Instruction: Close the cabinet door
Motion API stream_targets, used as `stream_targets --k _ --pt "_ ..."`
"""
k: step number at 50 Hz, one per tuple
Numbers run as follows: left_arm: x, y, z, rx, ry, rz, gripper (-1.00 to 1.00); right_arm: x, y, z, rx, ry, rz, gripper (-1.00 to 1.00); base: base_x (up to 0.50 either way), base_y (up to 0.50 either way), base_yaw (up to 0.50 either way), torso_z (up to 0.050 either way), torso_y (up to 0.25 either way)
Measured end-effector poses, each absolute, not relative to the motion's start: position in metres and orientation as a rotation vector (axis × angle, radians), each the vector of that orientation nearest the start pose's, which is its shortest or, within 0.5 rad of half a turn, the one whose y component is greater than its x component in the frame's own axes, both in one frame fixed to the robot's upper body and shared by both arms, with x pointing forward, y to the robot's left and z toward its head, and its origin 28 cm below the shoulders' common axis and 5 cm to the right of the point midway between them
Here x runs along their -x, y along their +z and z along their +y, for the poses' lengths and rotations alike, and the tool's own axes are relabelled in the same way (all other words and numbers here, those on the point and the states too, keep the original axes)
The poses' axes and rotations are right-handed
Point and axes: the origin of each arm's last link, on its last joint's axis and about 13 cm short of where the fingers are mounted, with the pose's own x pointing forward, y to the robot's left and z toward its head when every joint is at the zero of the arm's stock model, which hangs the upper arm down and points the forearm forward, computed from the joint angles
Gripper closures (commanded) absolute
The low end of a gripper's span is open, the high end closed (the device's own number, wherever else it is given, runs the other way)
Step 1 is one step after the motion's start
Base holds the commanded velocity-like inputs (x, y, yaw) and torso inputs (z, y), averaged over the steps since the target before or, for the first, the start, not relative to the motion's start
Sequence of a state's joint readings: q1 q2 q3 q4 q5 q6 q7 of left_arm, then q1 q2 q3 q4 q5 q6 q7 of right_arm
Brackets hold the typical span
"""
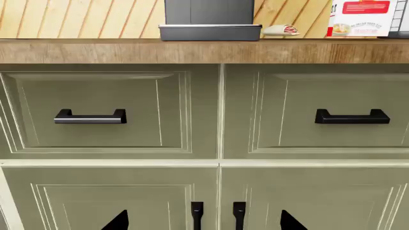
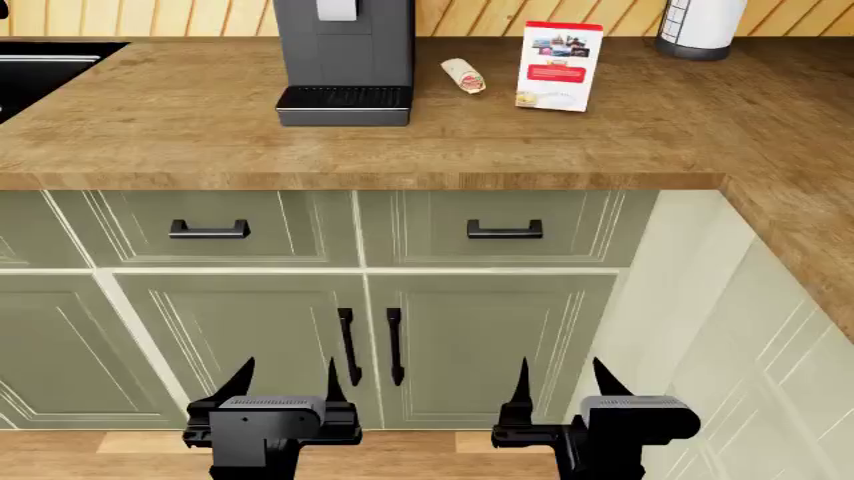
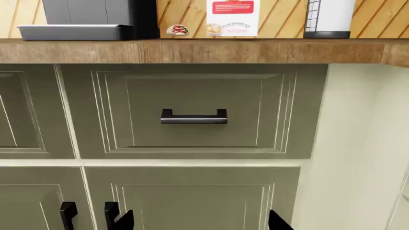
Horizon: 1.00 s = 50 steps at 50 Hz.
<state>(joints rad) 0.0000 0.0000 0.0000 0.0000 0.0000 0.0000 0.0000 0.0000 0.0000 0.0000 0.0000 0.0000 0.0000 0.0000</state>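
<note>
Two pale green cabinet doors [image 2: 240,335] [image 2: 494,330] stand side by side under the drawers, both flush with the frame as far as I can see. Their vertical black handles [image 2: 347,345] [image 2: 395,345] meet at the middle seam. My left gripper [image 2: 288,375] is open in front of the left door, a short way off it. My right gripper [image 2: 561,372] is open facing the right door. In the left wrist view the left gripper [image 1: 204,223] frames both handles [image 1: 197,214]. In the right wrist view the right gripper [image 3: 201,223] faces the bare door panel [image 3: 191,201].
Two drawers [image 2: 214,228] [image 2: 505,228] with black pulls sit under the wooden counter [image 2: 160,130]. On the counter are a coffee machine [image 2: 344,60], a wrap [image 2: 463,74], a red and white box [image 2: 561,65] and a white canister [image 2: 701,20]. A side cabinet run [image 2: 747,350] closes off the right.
</note>
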Motion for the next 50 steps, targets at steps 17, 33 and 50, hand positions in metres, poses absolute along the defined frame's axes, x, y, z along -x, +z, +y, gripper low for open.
stream_targets --k 17,33,50 --pt "-0.21 0.013 0.207 0.028 -0.001 -0.016 -1.0 -0.211 0.012 -0.095 0.01 0.01 0.01 -1.0 0.0 0.0 0.0 0.0 0.0" --pt "-0.207 0.026 0.209 0.0 -0.037 -0.066 -1.0 -0.21 0.014 -0.094 0.025 0.008 0.007 -1.0 0.0 0.0 0.0 0.023 0.0" --pt "-0.205 0.043 0.209 -0.019 -0.079 -0.113 -1.0 -0.211 0.014 -0.093 0.029 0.009 0.006 -1.0 0.0 0.0 0.0 0.05 0.0"
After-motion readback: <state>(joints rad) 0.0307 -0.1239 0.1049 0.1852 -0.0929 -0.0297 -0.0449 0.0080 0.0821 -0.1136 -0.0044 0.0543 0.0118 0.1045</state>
